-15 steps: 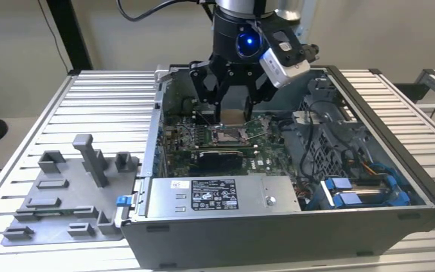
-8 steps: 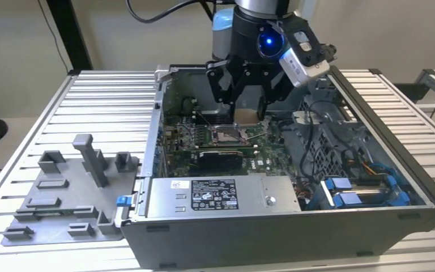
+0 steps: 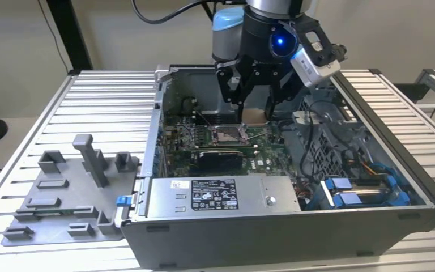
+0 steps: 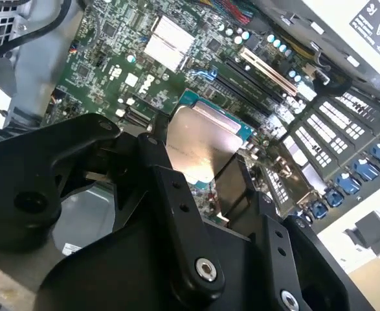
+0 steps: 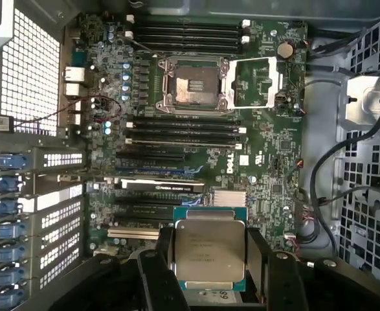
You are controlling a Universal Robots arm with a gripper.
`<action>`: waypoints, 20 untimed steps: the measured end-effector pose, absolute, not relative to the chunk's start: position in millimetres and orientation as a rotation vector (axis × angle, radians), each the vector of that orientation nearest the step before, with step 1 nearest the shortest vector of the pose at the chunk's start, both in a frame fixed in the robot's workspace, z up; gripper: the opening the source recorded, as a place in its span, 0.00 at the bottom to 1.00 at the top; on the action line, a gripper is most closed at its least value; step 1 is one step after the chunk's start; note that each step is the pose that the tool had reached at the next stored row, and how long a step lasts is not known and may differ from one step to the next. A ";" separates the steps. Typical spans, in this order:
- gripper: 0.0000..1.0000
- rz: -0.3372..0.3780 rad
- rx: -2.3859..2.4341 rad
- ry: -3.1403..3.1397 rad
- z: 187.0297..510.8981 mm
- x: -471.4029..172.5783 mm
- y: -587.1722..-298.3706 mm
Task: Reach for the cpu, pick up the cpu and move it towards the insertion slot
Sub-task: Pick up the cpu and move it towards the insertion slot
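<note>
1. the gripper (image 5: pixel 209 259) has its two black fingers (image 5: pixel 160 259) closed in on opposite edges of the cpu (image 5: pixel 209 249), holding the pale silver plate flat between them; the second wrist view shows the same plate (image 4: pixel 199 146) pinched there.
2. right under the held chip lies the green motherboard (image 5: pixel 267 168), with a white-finned heatsink (image 5: pixel 228 197) and long card slots (image 5: pixel 157 188) just past the fingertips.
3. further ahead of the gripper the insertion slot (image 5: pixel 193 84) sits open, shiny frame around a tan centre, its lid plate (image 5: pixel 257 81) flipped to one side; the chip is well apart from it.
4. rows of black memory slots (image 5: pixel 183 133) lie between gripper and socket, and more (image 5: pixel 183 35) beyond it.
5. in the exterior view the gripper (image 3: pixel 255 96) hangs inside the computer case (image 3: pixel 278 226), above the motherboard (image 3: pixel 226 134), with the case walls near all round.
6. loose black cables (image 5: pixel 345 188) run along one side.
7. outside the case, a grey fixture tray (image 3: pixel 66 198) rests on the slatted table (image 3: pixel 104 107).
</note>
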State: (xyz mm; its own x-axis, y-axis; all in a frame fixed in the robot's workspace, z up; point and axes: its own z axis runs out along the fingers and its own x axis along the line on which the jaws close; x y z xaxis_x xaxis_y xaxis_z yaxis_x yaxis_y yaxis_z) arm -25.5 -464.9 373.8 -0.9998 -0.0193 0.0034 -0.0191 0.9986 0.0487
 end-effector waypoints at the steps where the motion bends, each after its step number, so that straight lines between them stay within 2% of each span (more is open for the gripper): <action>1: 0.00 -0.076 0.030 -3.137 373.9 -25.5 -464.9; 14: 0.00 -0.076 0.030 -3.137 373.9 -25.1 -462.2; 20: 0.00 -0.076 0.030 -3.137 373.9 -25.1 -443.2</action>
State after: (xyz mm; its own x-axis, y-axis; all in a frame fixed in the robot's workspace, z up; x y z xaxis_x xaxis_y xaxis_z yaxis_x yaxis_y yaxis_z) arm -25.1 -443.2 373.9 -0.9998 -0.0193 0.0034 -0.0191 0.9986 0.0486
